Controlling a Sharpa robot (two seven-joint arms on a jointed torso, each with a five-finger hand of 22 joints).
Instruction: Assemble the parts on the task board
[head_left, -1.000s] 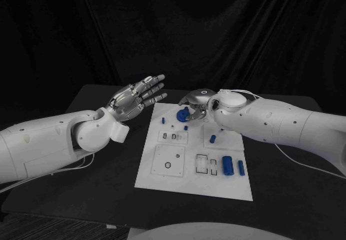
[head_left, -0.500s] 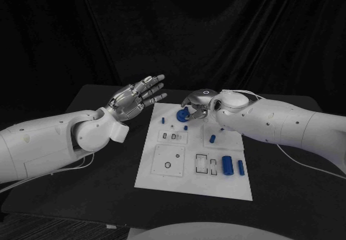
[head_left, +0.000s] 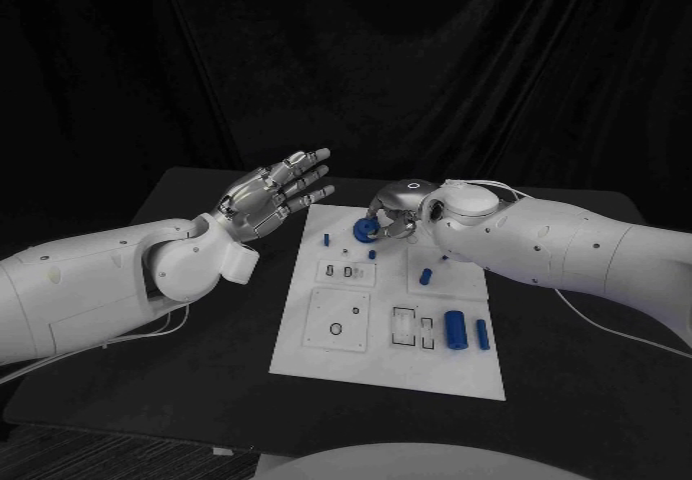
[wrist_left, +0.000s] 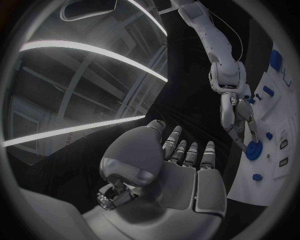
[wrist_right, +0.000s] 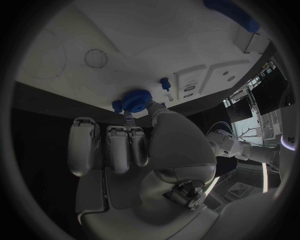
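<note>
Task board (head_left: 387, 372), a white plate, lies mid-tabletop (head_left: 173, 390); head view: the right hand (head_left: 400, 203) pinches a blue gear (head_left: 366, 231) in its fingers above the board's far edge, while the left hand (head_left: 270, 195) hovers left of the board, fingers spread and straight, holding nothing; two blue cylinders (head_left: 456, 330) lie on the board's near right. Left wrist view: the left hand (wrist_left: 178, 170) is empty, fingers extended; the right hand (wrist_left: 240, 122) holds the gear (wrist_left: 254, 150) just inside the board's edge. Right wrist view: fingertips (wrist_right: 130, 120) grip the gear (wrist_right: 134, 100) close over the board (wrist_right: 75, 45), near a small blue peg (wrist_right: 165, 82).
</note>
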